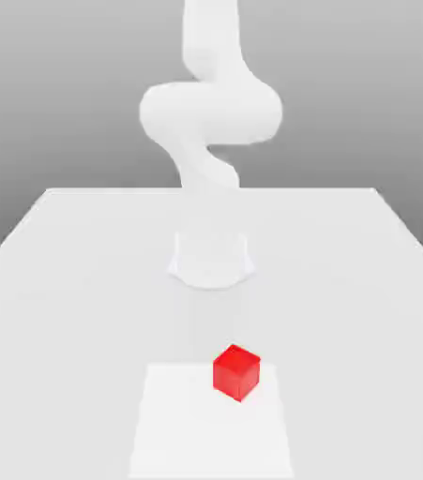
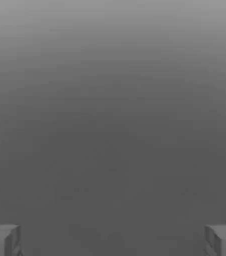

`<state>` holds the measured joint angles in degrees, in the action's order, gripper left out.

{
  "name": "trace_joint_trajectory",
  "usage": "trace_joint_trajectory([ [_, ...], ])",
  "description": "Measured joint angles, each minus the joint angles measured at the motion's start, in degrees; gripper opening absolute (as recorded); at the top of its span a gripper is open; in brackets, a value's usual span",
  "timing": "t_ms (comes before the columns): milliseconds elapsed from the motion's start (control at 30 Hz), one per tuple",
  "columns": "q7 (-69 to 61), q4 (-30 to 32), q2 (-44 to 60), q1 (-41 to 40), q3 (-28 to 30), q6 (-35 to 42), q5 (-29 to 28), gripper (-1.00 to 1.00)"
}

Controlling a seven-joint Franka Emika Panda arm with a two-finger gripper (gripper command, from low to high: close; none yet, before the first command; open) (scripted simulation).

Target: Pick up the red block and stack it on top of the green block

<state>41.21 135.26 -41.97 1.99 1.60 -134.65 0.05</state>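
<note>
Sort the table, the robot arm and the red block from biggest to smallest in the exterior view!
1. table
2. robot arm
3. red block, smallest although it sits nearest the camera.

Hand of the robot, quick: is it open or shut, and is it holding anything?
Hand: open, fingers wide apart, holding nothing.
</note>
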Motion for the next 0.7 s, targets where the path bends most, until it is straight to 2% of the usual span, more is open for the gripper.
trace_joint_trajectory([
  [267,-17.45,12.82,14.94,7.15,5.25,-10.76,-0.01,0.0],
  [567,-38.6,28.2,35.2,12.66,7.81,-25.06,-1.27,0.0],
  [700,-44.16,28.87,45.16,13.36,6.78,-32.96,2.47,0.0],
])
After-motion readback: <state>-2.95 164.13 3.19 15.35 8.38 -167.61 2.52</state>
